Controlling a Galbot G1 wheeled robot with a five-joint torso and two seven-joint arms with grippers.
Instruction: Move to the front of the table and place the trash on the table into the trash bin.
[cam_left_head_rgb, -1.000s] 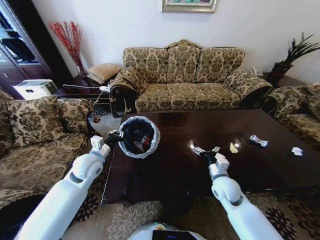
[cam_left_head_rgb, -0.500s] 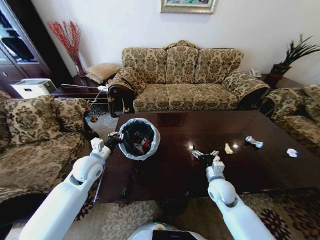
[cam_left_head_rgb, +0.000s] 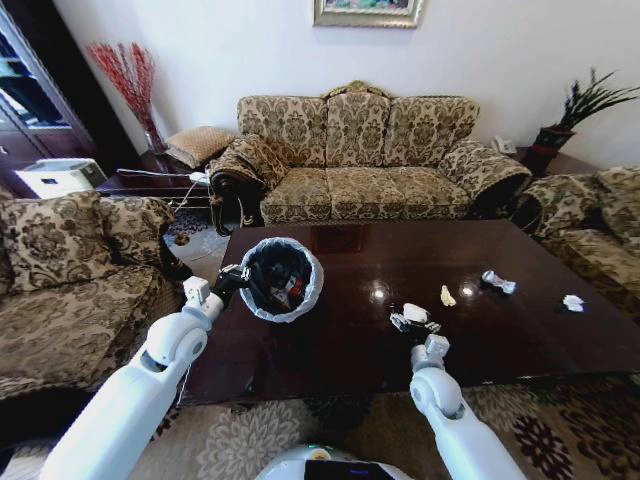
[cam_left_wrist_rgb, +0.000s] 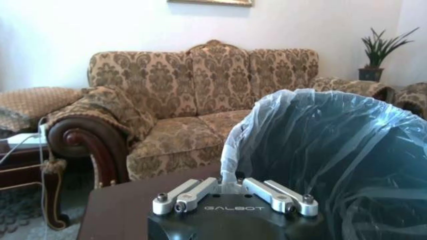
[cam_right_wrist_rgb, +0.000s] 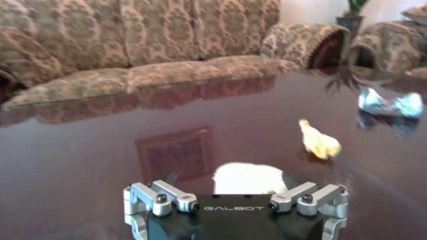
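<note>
Paper (cam_left_head_rgb: 415, 312) lies on the surface (cam_left_head_rgb: 520, 340), between the open right gripper's (cam_left_head_rgb: 412, 322) fingers, unheld; closing off-centre might flick it away. Left gripper (cam_left_head_rgb: 238, 277) pinches the bin (cam_left_head_rgb: 281, 278) rim.

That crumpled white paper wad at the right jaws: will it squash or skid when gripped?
The crumpled white paper wad looks soft and light, so it will probably squash. On the glossy dark brown wooden table it may skid if nudged. The right gripper has open jaws around it.
</note>
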